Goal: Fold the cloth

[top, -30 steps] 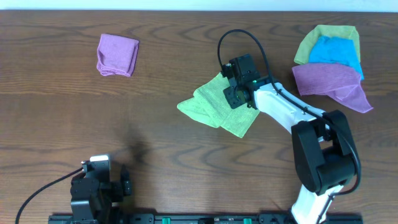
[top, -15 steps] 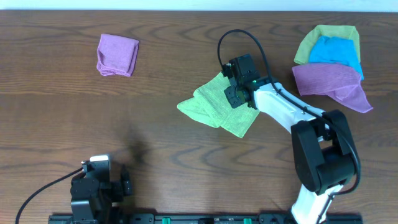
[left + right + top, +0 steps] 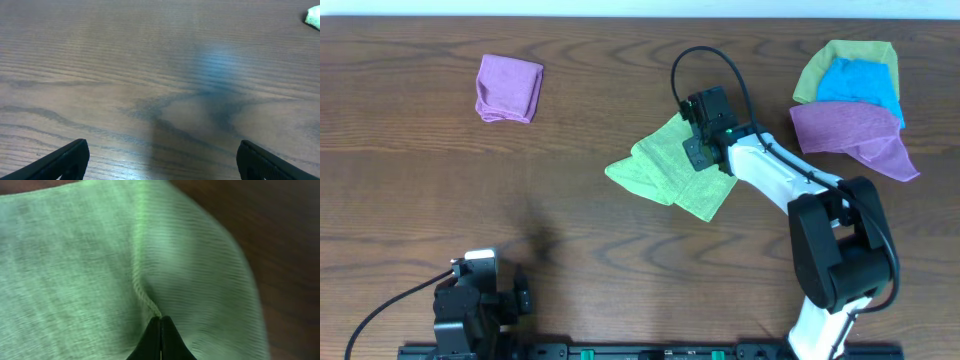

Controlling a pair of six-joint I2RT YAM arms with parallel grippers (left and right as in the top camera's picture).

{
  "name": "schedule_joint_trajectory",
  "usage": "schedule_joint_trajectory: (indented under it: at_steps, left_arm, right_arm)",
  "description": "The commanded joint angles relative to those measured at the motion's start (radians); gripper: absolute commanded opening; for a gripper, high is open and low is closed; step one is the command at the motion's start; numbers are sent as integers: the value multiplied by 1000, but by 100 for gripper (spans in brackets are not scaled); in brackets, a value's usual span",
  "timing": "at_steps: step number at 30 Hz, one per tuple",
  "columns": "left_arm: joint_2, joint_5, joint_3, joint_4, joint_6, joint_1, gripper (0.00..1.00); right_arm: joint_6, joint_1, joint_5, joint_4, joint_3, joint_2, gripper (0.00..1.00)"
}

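The lime-green cloth (image 3: 660,172) lies crumpled and partly doubled over at the table's middle. My right gripper (image 3: 700,152) is over its upper right part. In the right wrist view the fingers (image 3: 160,322) are closed on a raised hem fold of the cloth (image 3: 75,265), which fills most of that view. My left gripper (image 3: 472,300) is at the front left edge, far from the cloth. Its fingers (image 3: 162,160) are wide apart over bare wood. A small corner of the cloth (image 3: 314,17) shows at the top right of the left wrist view.
A folded purple cloth (image 3: 509,88) lies at the back left. At the back right is a pile: a green cloth (image 3: 842,58), a blue cloth (image 3: 860,85) on it and a purple cloth (image 3: 850,130) in front. A black cable loops above the right wrist.
My right gripper has turned and shifted very slightly on the cloth. The cloth's outline is about the same. The left arm has not moved.
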Motion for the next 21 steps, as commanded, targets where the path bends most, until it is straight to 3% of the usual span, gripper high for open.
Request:
schedule_joint_trajectory:
  at_steps: [1,11,21]
  left_arm:
    - [-6,4,-5,-13,6,-6,95]
    - [-6,4,-5,-13,6,-6,95]
    - [-6,4,-5,-13,6,-6,95]
  right_arm:
    - [38,5,187,26,16,-5,1]
    - [30,-43,482,196,16,-6,1]
    - [-27,-202,400,341,16,-6,1]
